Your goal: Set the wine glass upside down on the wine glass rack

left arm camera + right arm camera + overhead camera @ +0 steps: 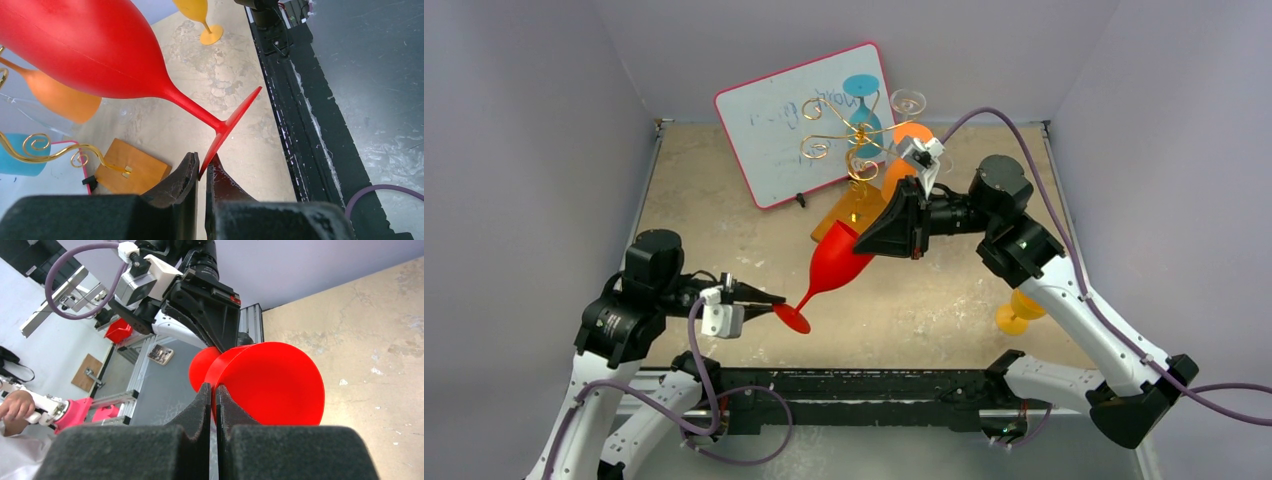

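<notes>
The left hand [774,300], at 7 o'clock on the surface [724,200], is clamped on the edge of the red wine glass's [834,265] foot; its wrist view shows both fingers [187,172] pressed flat against the thin disc. The wine glass is off the surface, tilted, its stem rising from the foot toward 1 o'clock and its bowl opening toward the rack. At 4 o'clock from it, near the right arm, a yellow glass [1016,316] stands on its foot. The right hand [857,244] is closed on the bowl's rim, one finger inside the bowl and one outside, as its wrist view shows [212,390]. So the wine glass hangs between the two hands, short of the rack and not touching it. The rack [860,160] stands just beyond the bowl at 12 o'clock, its gold scrolls above the wooden base. An orange glass [894,178] hangs on its right side, with a blue glass [861,95] and a clear glass [908,101] on the far arms. A whiteboard [769,130] leans behind, at 11 o'clock.
</notes>
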You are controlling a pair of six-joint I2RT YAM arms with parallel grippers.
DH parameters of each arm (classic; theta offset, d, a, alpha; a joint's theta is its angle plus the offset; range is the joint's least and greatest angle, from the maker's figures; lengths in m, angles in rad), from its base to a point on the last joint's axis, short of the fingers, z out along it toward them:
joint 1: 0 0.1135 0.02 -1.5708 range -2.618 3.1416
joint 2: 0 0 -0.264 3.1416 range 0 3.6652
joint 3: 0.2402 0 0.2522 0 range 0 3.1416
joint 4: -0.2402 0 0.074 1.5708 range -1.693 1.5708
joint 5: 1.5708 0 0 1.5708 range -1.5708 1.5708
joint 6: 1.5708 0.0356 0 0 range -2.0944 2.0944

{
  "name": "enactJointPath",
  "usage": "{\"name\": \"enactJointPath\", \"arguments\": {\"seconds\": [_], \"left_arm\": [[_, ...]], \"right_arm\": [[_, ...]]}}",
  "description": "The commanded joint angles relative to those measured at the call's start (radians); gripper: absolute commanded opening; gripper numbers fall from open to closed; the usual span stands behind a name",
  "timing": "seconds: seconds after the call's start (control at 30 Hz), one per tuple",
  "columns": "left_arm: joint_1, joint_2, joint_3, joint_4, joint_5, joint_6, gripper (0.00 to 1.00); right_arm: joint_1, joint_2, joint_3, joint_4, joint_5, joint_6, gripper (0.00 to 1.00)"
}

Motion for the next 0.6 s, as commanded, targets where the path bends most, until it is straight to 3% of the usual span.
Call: {"name": "enactJointPath", "arguments": {"seconds": [0.0, 0.4, 0.57], "left_arm": [[0.004, 0.019, 0.051, 0.009, -0.01, -0.009, 0.0], [0.004, -0.007, 0.044, 0.122, -0.118, -0.16, 0.0], [0.005, -0.024, 0.028, 0.175, -0.163, -0.235, 0.0]], "right_arm": [[0.007, -0.009, 0.008, 0.017, 0.037, -0.002, 0.05], [0.006, -0.126, 0.002, 0.021, 0.293, -0.042, 0.66], [0.007, -0.18, -0.003, 0.028, 0.393, -0.053, 0.86]]}}
